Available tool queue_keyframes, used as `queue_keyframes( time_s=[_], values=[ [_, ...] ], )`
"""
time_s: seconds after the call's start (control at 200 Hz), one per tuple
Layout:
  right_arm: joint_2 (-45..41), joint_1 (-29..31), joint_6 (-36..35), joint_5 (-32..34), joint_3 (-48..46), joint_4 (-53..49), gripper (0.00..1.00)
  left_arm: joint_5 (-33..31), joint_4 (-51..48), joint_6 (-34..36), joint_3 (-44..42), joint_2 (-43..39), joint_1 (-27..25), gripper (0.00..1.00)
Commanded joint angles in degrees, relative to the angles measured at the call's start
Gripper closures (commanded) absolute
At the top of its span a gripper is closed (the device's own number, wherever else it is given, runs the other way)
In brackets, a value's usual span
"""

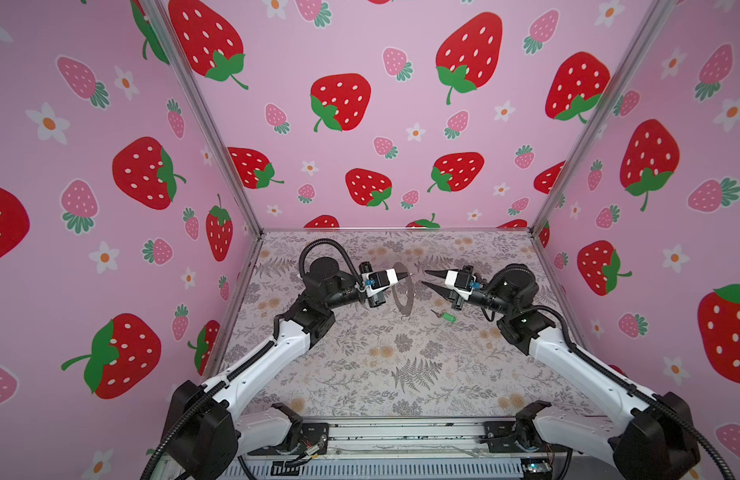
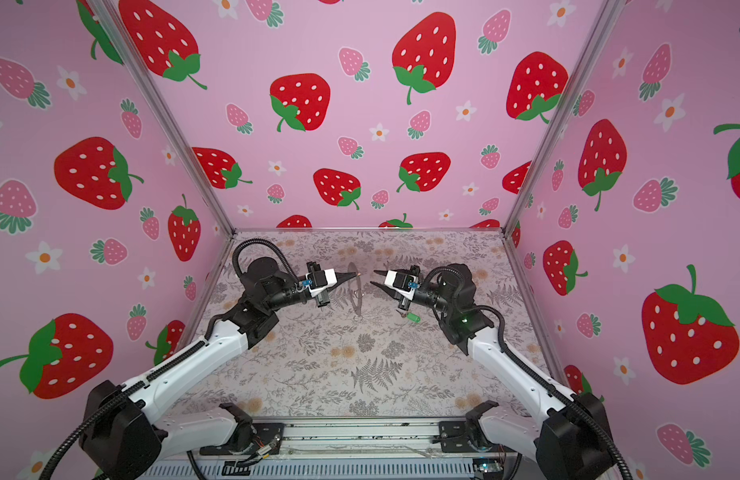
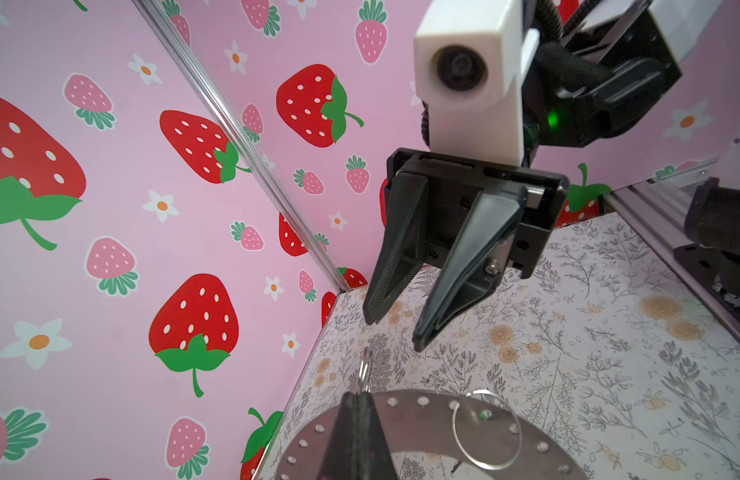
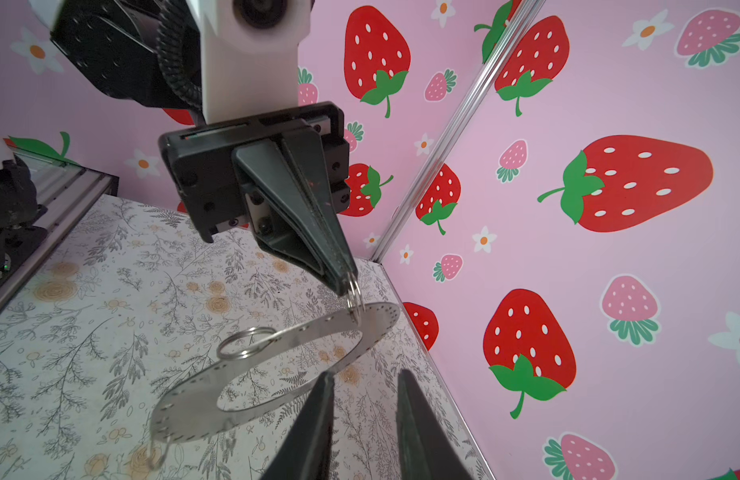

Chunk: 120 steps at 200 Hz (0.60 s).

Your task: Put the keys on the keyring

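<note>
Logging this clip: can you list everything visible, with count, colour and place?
keyring: one, brownish-grey metal, hanging above the table's far middle
wire loops: at least three, silver, on the keyring's edge
keys: one small dark key on a green tag, lying on the table below the right gripper
table: one, grey and tan floral print
walls: three, pink with strawberries, around the table
frame posts: two, silver, at the back corners
left gripper: one, black, shut on a wire loop, holding the keyring up
right gripper: one, black, open and empty, facing the keyring
</note>
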Motion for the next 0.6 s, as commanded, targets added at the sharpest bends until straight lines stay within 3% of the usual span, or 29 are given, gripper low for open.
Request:
queue_keyframes(
  time_s=[0.0, 0.595],
  values=[
    [0.27, 0.26, 3.00, -3.60, 0.15, 1.99, 0.71, 3.59, 5.48, -5.30, 0.08, 0.69, 0.94, 1.00],
    [2.74, 0.16, 7.21, -7.19, 2.07, 2.55, 0.78, 8.97, 4.31, -8.55, 2.11, 1.96, 1.37, 1.00]
  ],
)
